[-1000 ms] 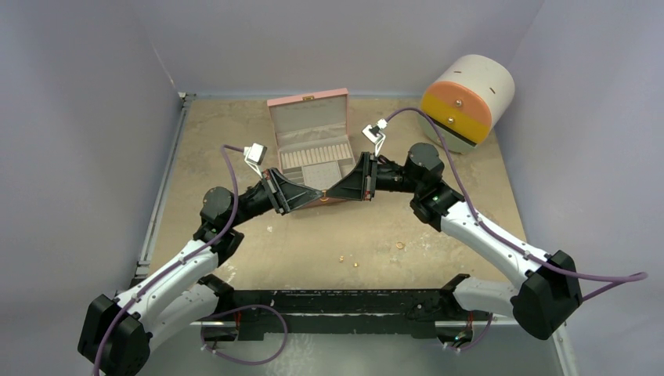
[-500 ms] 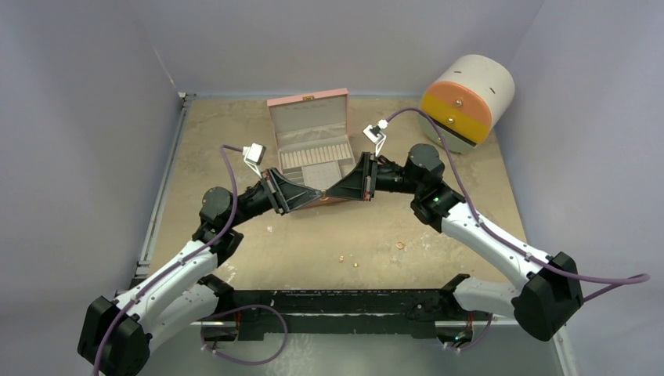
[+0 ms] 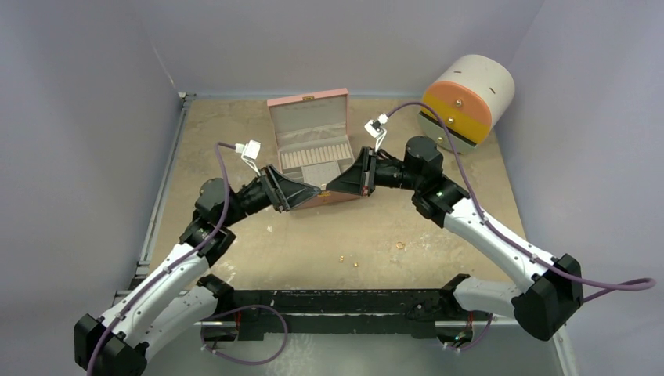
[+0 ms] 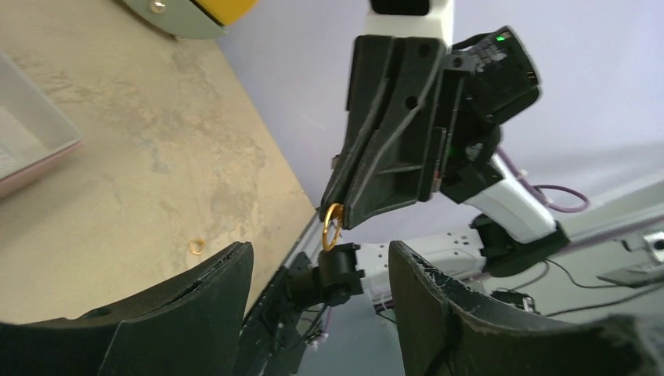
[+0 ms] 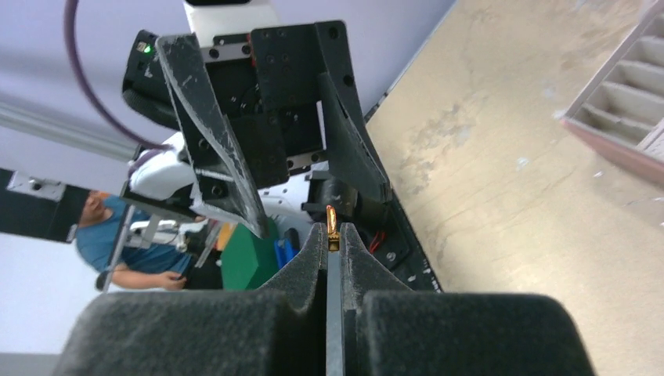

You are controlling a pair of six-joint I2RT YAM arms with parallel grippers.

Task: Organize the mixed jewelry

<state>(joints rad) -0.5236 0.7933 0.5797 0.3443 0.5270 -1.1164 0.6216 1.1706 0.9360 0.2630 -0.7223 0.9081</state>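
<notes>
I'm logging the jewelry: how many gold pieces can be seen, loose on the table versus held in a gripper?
Loose gold pieces: 3
Gold ring held in the right gripper: 1
Total: 4

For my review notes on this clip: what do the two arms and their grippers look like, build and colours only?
The left arm and right arm have white shell links between bulky black joint housings. A purple cable runs along each to a small white connector by the wrist. The left gripper and right gripper are matte black wedges with tapering, scuffed fingers. A green light glows near each wrist.
</notes>
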